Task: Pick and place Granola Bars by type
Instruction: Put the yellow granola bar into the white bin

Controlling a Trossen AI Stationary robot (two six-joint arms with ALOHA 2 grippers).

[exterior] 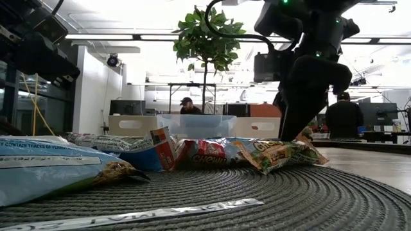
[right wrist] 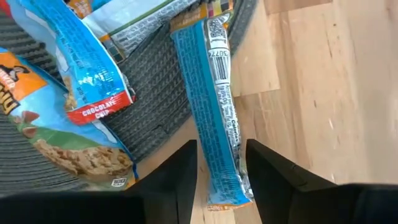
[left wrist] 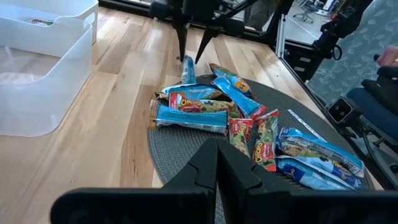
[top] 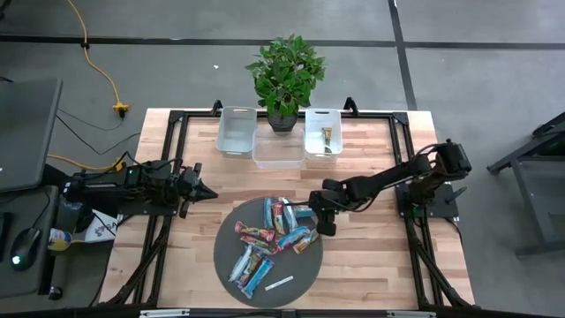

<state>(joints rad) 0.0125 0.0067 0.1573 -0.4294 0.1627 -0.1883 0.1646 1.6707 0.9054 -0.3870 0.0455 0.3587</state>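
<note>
Wooden table [top: 371,265] with round grey mat [top: 305,269]: right gripper [right wrist: 221,163] straddles a light blue bar [right wrist: 214,112] with its fingers at the mat's edge; left gripper [top: 205,191] closed, empty, aside

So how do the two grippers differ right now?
The left gripper is shut, empty and parked off the round woven mat, over bare table. The right gripper sits at the mat's edge with its fingers straddling a light blue granola bar. Both are dark two-finger grippers pointing toward the pile.
</note>
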